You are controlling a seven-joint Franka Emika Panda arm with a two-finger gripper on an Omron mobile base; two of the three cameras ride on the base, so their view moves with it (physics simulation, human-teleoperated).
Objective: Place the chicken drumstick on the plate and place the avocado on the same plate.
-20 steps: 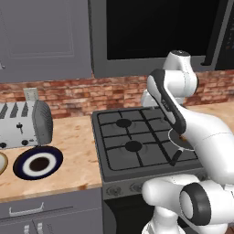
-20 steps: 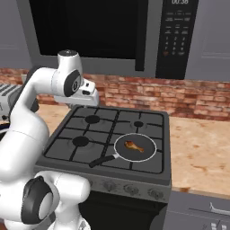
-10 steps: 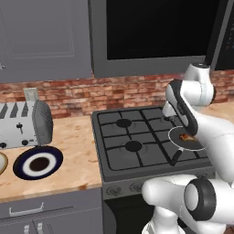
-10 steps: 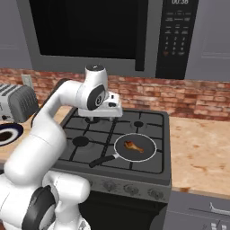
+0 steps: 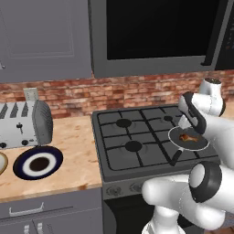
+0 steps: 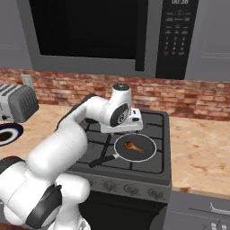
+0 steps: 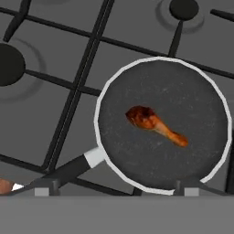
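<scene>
The chicken drumstick (image 7: 153, 121) lies reddish-brown in the middle of a dark frying pan (image 7: 201, 155) on the stove's front right burner, and shows again as the drumstick (image 5: 187, 136) and the drumstick (image 6: 132, 145) in the base views. My gripper (image 7: 114, 192) hovers open above the pan's near edge, touching nothing; in the right base view the gripper (image 6: 130, 128) hangs just behind the pan. The navy plate (image 5: 55, 157) with its white ring rests on the counter far left of the stove, and the plate (image 6: 5, 134) is cut by the picture's edge. The avocado is out of view.
The pan's black handle (image 7: 68, 171) points toward the stove's front. A silver toaster (image 5: 25, 123) stands behind the plate. A cream bowl's edge (image 5: 2, 162) peeks in at the far left. The black gas stove (image 5: 132, 146) sits under a microwave (image 6: 90, 31).
The arm has swung from the stove's left side to the right, carrying the hand over the pan with the drumstick. Nothing else moved.
</scene>
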